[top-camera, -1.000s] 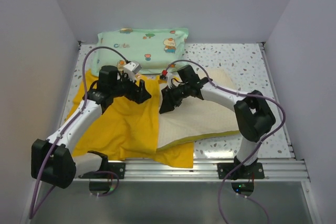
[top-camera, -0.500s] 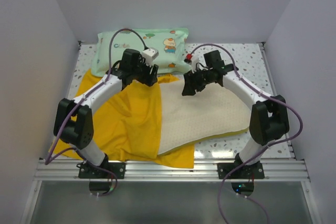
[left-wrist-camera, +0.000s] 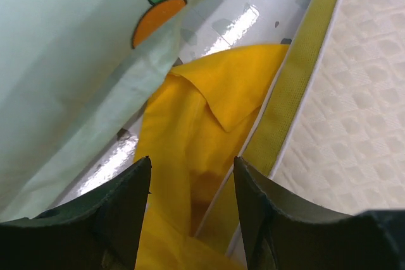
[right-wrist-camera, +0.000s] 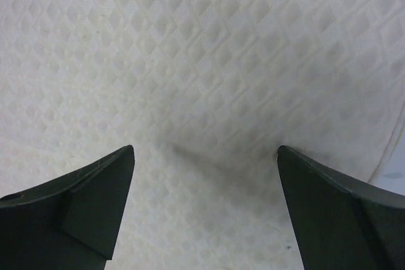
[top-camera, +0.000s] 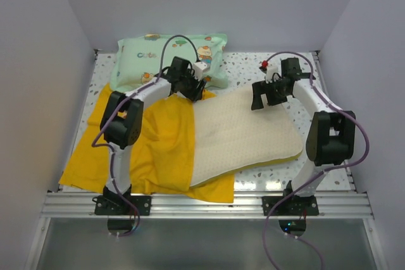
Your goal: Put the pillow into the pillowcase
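Both arms look like twins. The left arm (top-camera: 120, 124) and the right arm (top-camera: 332, 137) are made of smooth white tube links joined by chunky, rounded black joint housings. Each stands on a flat black base plate (top-camera: 123, 205) at the lower edge of the frame. A thin purple cable (top-camera: 180, 36) runs along each arm in loose loops.

The left claw (top-camera: 192, 88) is black, with a small white block (top-camera: 201, 66) on its wrist. The right claw (top-camera: 261, 98) is black too, topped by a red-tipped plug (top-camera: 263, 64). Close up, the fingers (left-wrist-camera: 120, 213) are matte dark wedges with flat inner faces.
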Controlling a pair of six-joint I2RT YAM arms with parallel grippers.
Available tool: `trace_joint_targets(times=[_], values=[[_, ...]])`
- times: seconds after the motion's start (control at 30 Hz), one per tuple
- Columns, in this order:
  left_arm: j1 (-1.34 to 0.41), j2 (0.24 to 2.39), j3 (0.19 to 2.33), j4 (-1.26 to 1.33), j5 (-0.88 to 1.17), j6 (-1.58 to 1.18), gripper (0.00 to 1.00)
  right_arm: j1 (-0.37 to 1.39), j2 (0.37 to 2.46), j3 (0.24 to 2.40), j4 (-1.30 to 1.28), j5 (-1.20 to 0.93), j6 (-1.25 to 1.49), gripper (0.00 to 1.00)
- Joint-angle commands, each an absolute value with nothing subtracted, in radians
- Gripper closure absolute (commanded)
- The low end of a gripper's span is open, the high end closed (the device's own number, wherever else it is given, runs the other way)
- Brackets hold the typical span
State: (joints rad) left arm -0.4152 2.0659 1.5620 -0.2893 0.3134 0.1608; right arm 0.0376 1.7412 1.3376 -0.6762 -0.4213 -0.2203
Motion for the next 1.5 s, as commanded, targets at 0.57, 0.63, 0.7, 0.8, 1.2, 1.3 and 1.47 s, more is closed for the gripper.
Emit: trace_joint_targets(times=[0.57, 0.63, 0.7, 0.8, 1.2, 1.3, 1.47], values=[[-0.604, 2.355, 1.868, -0.184, 0.472, 0.083, 1.00, 0.049, 1.911, 1.407, -0.841, -0.699, -0.259, 0.80], [-0.630, 2.353, 1.881, -0.105, 0.466, 0.025, 1.00, 0.051, 1.896, 1.396, -0.839, -0.741, -0.227, 1.00], [-0.644, 2.353, 1.890, -0.017, 0.460, -0.047, 1.00, 0.051, 1.884, 1.378, -0.812, -0.767, -0.183, 1.00], [-0.644, 2.364, 1.910, 0.078, 0.459, -0.122, 1.00, 0.052, 1.849, 1.319, -0.706, -0.766, -0.078, 1.00], [-0.367, 1.813, 1.696, -0.406, 0.552, 0.092, 0.24, 0.073, 1.568, 1.328, -0.765, -0.658, -0.421, 0.01], [-0.255, 1.647, 1.559, -0.580, 0.635, 0.165, 0.23, 0.220, 1.502, 1.315, -0.776, -0.608, -0.485, 0.01], [-0.166, 1.438, 1.352, -0.836, 0.693, 0.440, 0.23, 0.531, 1.457, 1.190, -0.674, -0.489, -0.489, 0.01]])
